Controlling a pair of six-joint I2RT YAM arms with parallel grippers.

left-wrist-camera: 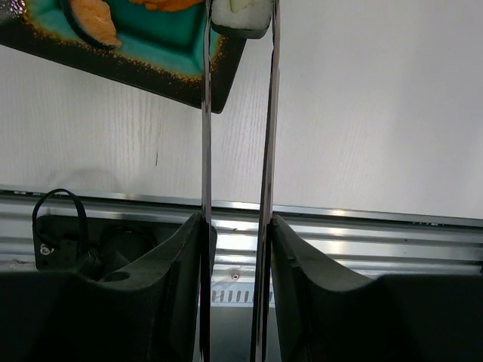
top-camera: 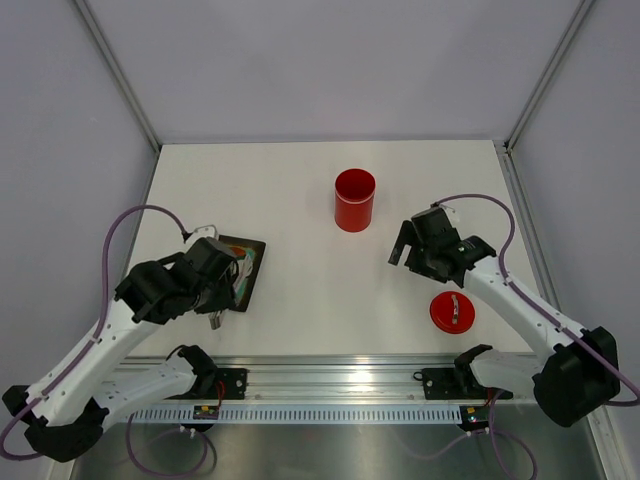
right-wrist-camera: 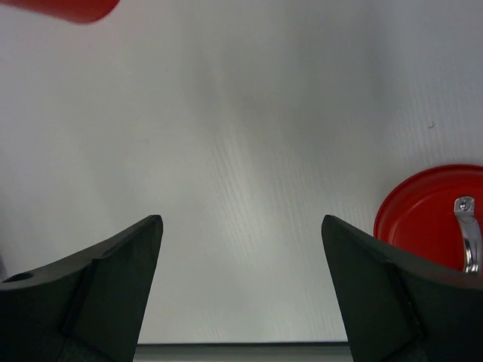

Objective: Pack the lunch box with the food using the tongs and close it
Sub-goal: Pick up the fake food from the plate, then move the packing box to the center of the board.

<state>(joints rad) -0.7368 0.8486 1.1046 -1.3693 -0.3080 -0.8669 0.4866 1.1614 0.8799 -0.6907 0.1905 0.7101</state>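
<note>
The red lunch box (top-camera: 354, 200) stands open and upright at the middle back of the table. Its flat red lid (top-camera: 452, 313), with a silver handle, lies at the front right. My left gripper (left-wrist-camera: 238, 222) is shut on the tongs (left-wrist-camera: 205, 136), one thin strip against each finger. The tong tips pinch a cream-white food piece with a green centre (left-wrist-camera: 241, 15) at the corner of the black tray (left-wrist-camera: 189, 72). An orange food piece (left-wrist-camera: 94, 21) lies on the tray's teal mat. My right gripper (right-wrist-camera: 241, 226) hangs open and empty over bare table, left of the lid (right-wrist-camera: 434, 219).
The black tray (top-camera: 243, 272) sits at the front left, partly under my left arm. A metal rail (top-camera: 330, 378) runs along the near table edge. Grey walls enclose the table on three sides.
</note>
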